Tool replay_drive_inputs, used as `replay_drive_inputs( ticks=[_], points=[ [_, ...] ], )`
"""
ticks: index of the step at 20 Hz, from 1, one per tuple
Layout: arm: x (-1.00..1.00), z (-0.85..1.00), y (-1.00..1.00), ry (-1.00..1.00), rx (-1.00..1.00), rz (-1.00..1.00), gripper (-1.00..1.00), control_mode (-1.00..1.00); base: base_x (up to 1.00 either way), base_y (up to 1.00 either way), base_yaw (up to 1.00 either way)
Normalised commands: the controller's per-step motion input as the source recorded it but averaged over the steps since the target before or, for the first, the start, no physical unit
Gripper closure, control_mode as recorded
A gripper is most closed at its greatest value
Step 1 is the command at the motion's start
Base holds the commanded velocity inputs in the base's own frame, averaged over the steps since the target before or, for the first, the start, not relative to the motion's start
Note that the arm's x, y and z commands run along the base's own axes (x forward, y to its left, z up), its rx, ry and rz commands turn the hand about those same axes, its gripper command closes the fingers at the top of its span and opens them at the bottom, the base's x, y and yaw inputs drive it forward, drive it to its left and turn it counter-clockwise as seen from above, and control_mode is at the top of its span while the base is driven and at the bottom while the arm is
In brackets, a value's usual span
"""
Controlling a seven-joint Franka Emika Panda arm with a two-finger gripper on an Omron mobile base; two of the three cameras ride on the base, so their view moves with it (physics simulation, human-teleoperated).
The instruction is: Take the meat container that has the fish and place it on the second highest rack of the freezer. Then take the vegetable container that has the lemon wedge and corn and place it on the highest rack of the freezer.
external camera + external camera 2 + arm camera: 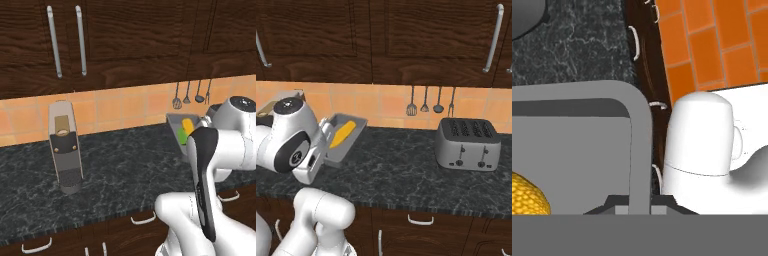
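**Vegetable Container Held Above Counter**

Dark marbled counter [406, 165] runs below an orange tile wall and dark wood cabinets. Count: one grey vegetable container [345, 136], one corn [342, 134], one lemon wedge [181, 135], one toaster [468, 144], four hanging utensils [431, 102], one upright appliance [65, 147]. Gripper [640, 202]: jaws drawn narrow, pinching the container's rim wall, seen in the hand view. Container sits tilted, raised at the arm's wrist. Contents: the corn lies lengthwise inside; the green wedge sits beside it at one end.
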Motion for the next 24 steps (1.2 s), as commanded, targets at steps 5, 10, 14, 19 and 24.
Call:
replay_drive_inputs(
  ticks=[5,10,14,19,24],
  points=[
    [-0.06,0.00,0.00,0.00,0.00,0.00,1.00,1.00,-0.61,-0.19,-0.01],
    [0.00,0.00,0.00,0.00,0.00,0.00,1.00,1.00,-0.91,-0.39,-0.39],
    [0.00,0.00,0.00,0.00,0.00,0.00,1.00,1.00,-0.44,0.00,-0.90],
    [0.00,0.00,0.00,0.00,0.00,0.00,1.00,1.00,-0.34,0.00,-0.95],
    [0.00,0.00,0.00,0.00,0.00,0.00,1.00,1.00,-0.26,0.00,-0.98]
  ],
)
